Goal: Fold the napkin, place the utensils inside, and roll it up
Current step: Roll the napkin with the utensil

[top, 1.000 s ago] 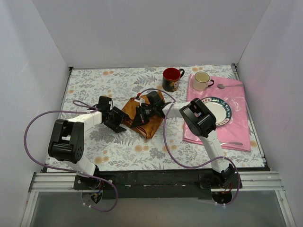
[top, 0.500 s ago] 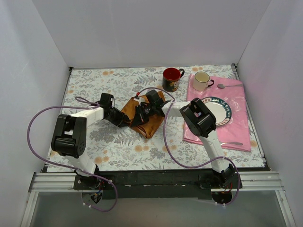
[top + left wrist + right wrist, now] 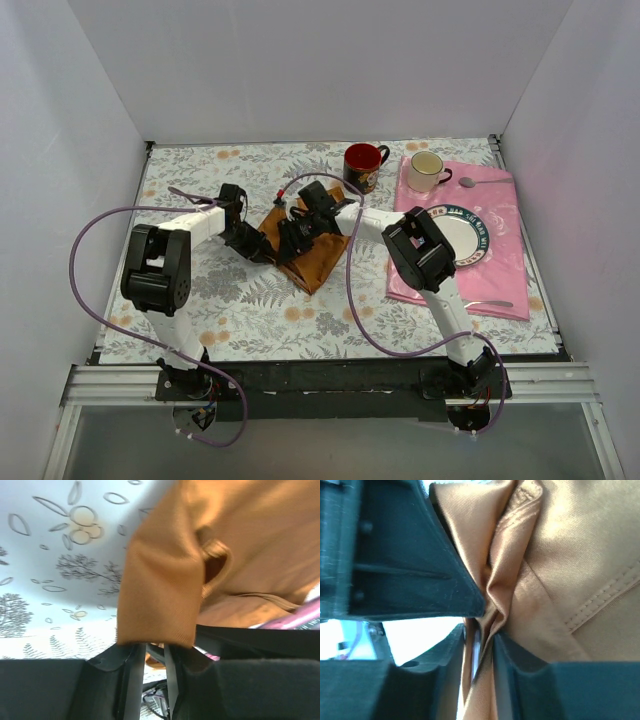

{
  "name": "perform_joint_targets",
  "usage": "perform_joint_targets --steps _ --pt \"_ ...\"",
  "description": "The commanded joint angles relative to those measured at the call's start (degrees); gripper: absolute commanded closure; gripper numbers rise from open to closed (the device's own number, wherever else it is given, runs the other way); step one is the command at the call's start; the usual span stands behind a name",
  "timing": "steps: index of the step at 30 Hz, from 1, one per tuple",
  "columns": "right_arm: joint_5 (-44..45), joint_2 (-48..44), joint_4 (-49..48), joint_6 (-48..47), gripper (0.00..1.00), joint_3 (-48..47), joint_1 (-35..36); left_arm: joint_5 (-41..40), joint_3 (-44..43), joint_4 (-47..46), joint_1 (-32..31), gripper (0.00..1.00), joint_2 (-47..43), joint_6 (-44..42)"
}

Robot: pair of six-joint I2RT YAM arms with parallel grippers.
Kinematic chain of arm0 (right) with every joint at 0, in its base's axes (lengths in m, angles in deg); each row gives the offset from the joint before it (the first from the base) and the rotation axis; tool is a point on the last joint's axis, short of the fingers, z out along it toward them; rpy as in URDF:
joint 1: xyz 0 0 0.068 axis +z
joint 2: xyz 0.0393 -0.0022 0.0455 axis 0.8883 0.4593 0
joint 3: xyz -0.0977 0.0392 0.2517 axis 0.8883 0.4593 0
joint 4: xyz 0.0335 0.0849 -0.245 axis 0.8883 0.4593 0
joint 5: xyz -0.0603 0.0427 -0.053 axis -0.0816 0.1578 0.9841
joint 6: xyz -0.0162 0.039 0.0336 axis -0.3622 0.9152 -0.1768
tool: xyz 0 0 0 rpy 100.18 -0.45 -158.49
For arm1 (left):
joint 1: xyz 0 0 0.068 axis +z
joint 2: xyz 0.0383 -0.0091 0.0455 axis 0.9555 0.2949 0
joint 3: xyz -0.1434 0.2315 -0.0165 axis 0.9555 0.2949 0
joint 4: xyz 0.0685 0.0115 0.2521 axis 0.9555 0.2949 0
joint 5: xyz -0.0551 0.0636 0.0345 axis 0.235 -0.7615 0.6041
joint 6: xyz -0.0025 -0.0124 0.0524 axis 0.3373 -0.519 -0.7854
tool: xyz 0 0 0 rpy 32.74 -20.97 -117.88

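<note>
**Left pincer closing on napkin, right pincer loosening at mid-desk**

Containers: a red mug (image 3: 362, 167) and a cream mug (image 3: 427, 171) stand upright at the far side of the desk (image 3: 190, 185). The contents of both cannot be made out. The cream mug and a plate (image 3: 462, 236) rest on the pink cloth (image 3: 500, 270) at right. One silver utensil (image 3: 492, 303) lies on that cloth near its near edge, well apart from the napkin.

The napkin (image 3: 312, 258) lies bunched at mid-desk, between the two arms.

Arms: both reach inward and low, their wrists meeting over the napkin's left part. The left pincer (image 3: 262, 250) is at its left edge and the right pincer (image 3: 292, 238) just beside it.

Wrist views add what the overhead cannot. The left pincer (image 3: 155, 652) has its jaws nearly together on a hanging fold of napkin (image 3: 165, 595). The right pincer (image 3: 484, 625) is loosening on gathered pleats of napkin (image 3: 560, 570).
</note>
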Motion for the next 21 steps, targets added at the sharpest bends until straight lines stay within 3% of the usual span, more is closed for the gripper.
perform_joint_targets --steps 1,7,14,21 --pt "8.55 -2.53 12.45 -11.31 0.56 -2.82 0.02 -1.06 -3.23 6.14 0.11 1.0 1.3 -2.81" --pt "14.16 -6.04 16.06 -16.16 0.39 -2.83 1.86 0.78 -3.85 7.99 0.19 1.0 2.54 -4.04" --pt "23.66 -13.43 8.87 -20.82 0.19 7.25 8.18 1.22 -3.76 8.34 0.46 1.0 1.57 -4.39" --pt "38.24 -18.26 3.23 -24.07 0.15 14.04 13.98 2.19 -2.27 7.73 0.9 1.0 1.04 -4.48"
